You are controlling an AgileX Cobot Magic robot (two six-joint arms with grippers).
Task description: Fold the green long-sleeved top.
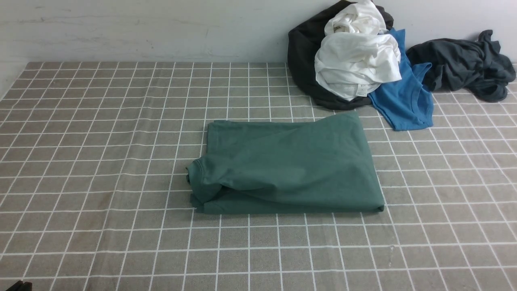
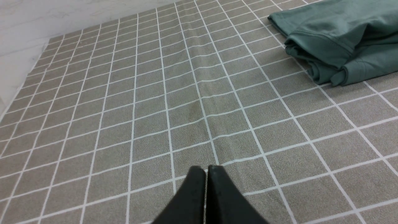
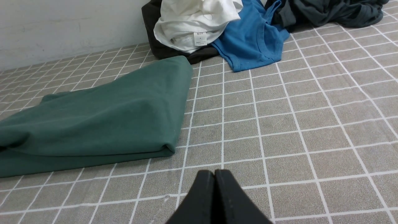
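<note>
Right gripper (image 3: 214,174) — closed — near green top (image 3: 102,115).
</note>
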